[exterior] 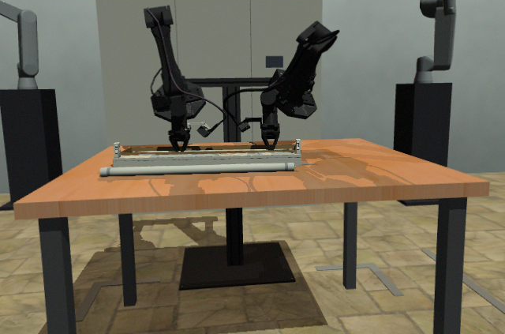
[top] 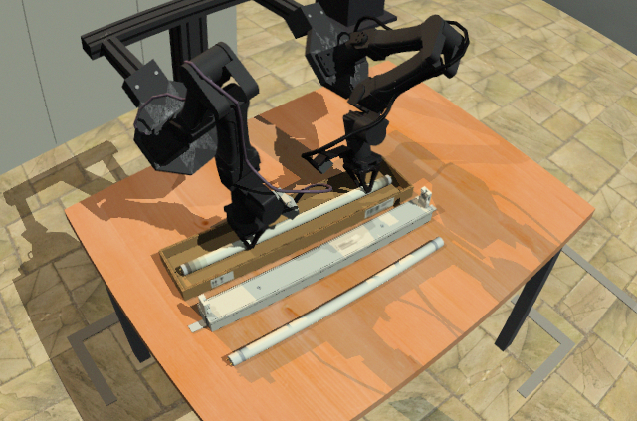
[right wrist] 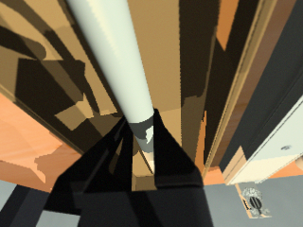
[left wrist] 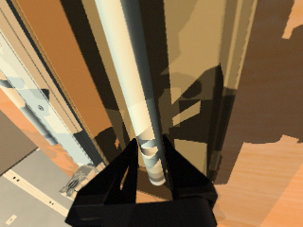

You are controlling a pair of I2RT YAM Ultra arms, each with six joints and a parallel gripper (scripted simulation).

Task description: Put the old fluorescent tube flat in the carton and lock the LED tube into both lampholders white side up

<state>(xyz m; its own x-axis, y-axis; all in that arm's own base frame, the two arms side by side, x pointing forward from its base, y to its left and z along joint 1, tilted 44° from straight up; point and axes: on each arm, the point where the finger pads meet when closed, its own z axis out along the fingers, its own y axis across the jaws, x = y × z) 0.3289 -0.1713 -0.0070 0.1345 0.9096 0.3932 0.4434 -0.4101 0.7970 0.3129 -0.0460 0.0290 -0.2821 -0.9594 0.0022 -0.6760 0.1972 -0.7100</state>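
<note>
Old tube (top: 309, 213) (left wrist: 123, 61) (right wrist: 109, 52) lies lengthwise inside carton (top: 298, 239) (exterior: 134, 146) (left wrist: 194, 38) (right wrist: 153, 47), both ends within the walls in the top view. Contact with carton floor: can't tell, the near wall and shadows get in the way; exterior view mostly blocks this tube behind the fixture. Left gripper (top: 366, 191) (exterior: 271, 148) (left wrist: 151, 139): fingers slightly apart, one either side of the tube near one end, not clamped. Right gripper (top: 249, 246) (exterior: 179, 149) (right wrist: 142, 113): fingers clamped on the old tube toward its other end; tube end partly hidden between them in right wrist view. Fixture (top: 309, 262) (exterior: 203, 160) (left wrist: 57, 118) (right wrist: 270, 156) sits beside carton, no tube in its lampholders (top: 424, 196) (exterior: 297, 145) (left wrist: 78, 182) (right wrist: 256, 200). LED tube (top: 341, 296) (exterior: 196, 169) (left wrist: 35, 124) lies on bench (top: 514, 190) (exterior: 245, 197) (left wrist: 265, 175) (right wrist: 28, 128), other side of fixture, no gripper on it; white side direction hard to make out. Left wrist view cuts off most of it. Carton underside out of sight. Carton label print too small to read.
</note>
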